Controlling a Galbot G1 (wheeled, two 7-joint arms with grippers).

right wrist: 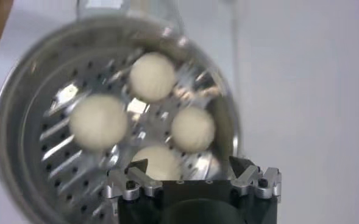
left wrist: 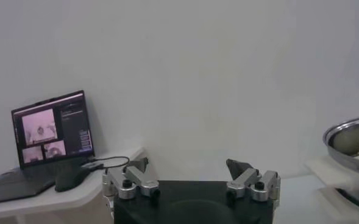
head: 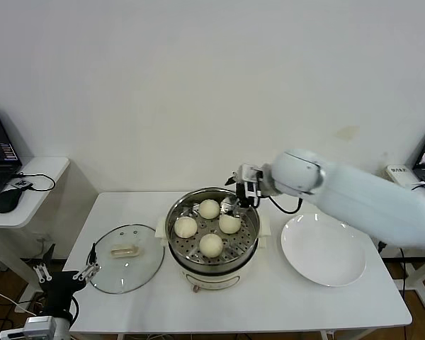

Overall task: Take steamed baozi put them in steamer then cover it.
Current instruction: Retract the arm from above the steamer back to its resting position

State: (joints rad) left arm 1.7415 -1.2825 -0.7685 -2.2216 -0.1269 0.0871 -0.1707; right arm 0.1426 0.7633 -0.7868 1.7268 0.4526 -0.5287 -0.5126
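Several cream-white baozi lie on the perforated tray of the shiny steamer at the table's middle; they also show in the right wrist view. My right gripper hovers open and empty over the steamer's back right rim, just above the right-hand bun; in its own view the gripper has its jaws apart with nothing between. The glass lid lies flat on the table left of the steamer. My left gripper is open, held high beyond the table's front left corner, and shows empty in its own view.
A flat white plate sits bare to the right of the steamer. A side table with a laptop and mouse stands at the far left. A white wall closes the back.
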